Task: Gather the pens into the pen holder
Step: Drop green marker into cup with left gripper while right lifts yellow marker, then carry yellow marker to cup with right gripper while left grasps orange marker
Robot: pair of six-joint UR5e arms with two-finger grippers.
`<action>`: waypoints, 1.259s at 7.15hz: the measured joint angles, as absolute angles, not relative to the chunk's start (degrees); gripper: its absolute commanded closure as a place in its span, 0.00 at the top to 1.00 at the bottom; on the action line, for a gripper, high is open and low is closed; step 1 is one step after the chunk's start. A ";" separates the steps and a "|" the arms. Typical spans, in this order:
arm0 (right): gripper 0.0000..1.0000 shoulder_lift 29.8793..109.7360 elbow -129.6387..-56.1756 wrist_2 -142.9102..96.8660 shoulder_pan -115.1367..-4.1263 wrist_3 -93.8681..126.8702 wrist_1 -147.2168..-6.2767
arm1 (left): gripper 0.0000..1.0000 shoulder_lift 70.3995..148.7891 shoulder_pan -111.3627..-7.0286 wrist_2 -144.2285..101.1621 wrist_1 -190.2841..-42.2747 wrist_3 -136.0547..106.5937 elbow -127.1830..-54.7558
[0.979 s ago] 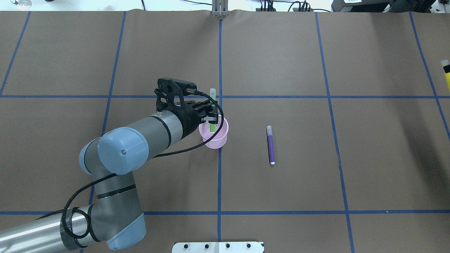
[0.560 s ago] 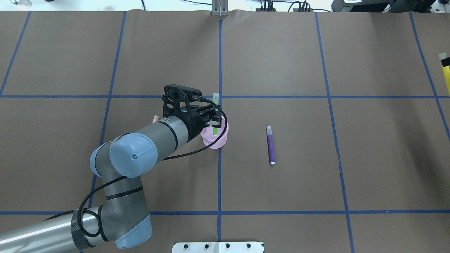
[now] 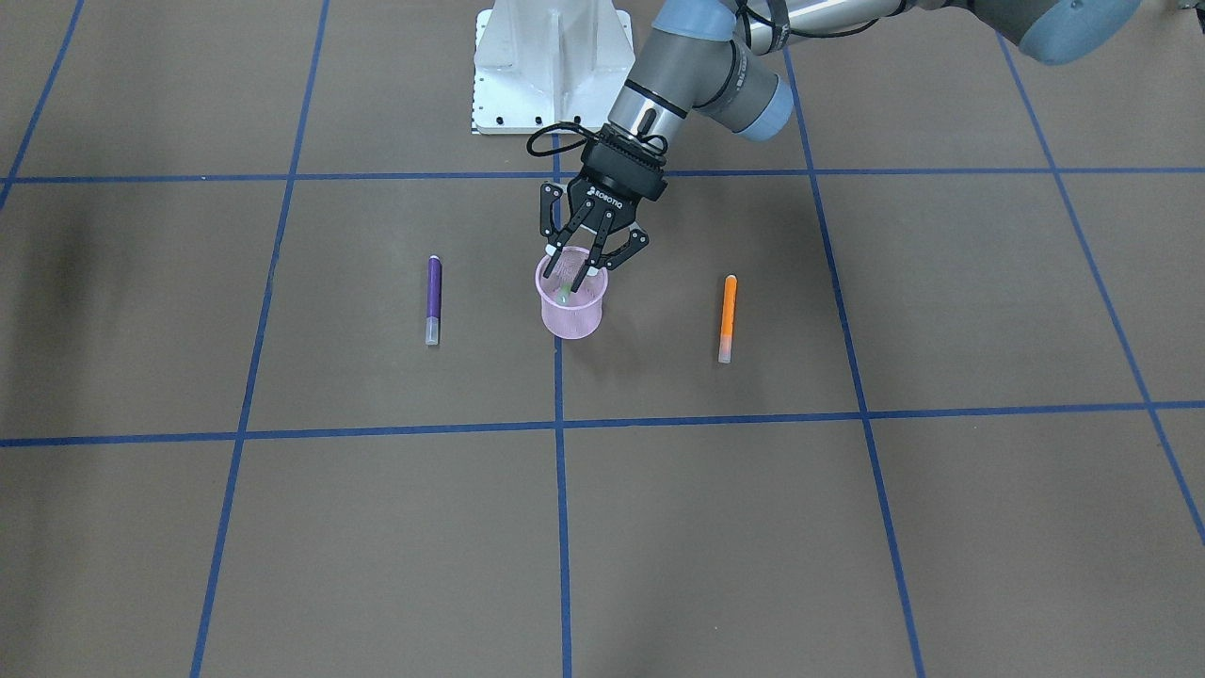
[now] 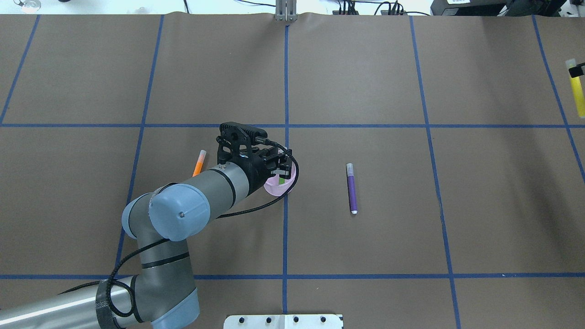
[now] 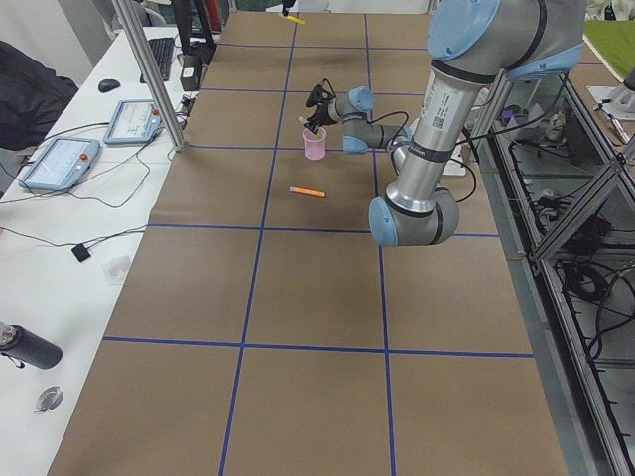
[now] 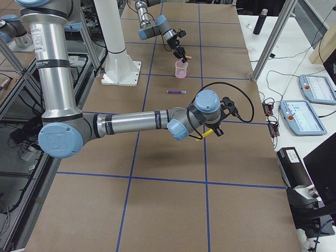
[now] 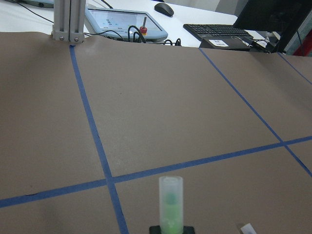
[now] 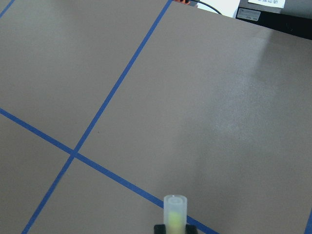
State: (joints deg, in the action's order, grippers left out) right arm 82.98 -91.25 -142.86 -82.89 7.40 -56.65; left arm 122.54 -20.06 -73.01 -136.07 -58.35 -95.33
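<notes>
Overhead exterior: left claw [image 4: 283, 171] clamps green pen [image 4: 287, 181], lower end inside pen holder [image 4: 276, 188]. We judge it held low so release lands inside. Right claw [image 4: 575, 71] grips yellow pen [image 4: 579, 98], well aside. Purple pen [image 4: 352, 189], orange pen [image 4: 198, 163] flat on bench [image 4: 411, 228].

Change over the last second, overhead view. The left gripper [image 3: 572, 276] has come down into the pen holder [image 3: 571, 315], carrying the green pen [image 7: 170, 204] with it. The pen's cap end, earlier standing well above the rim, now sits low at the holder. The left arm's elbow [image 4: 180, 212] has swung toward the table's middle, uncovering the orange pen [image 4: 198, 163] beside the forearm. At the right edge, the yellow pen [image 4: 578, 93] has shifted farther from the robot.
</notes>
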 measured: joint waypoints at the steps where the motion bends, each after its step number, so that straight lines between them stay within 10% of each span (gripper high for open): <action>1: 0.00 81.77 -91.31 -142.78 -82.81 7.44 -55.93 | 0.99 122.46 -20.17 -73.88 -135.86 -58.38 -97.07; 9: 0.00 68.25 -108.53 -118.66 -58.14 44.88 -55.30 | 0.99 122.23 -41.54 -113.87 -107.48 -65.15 -100.58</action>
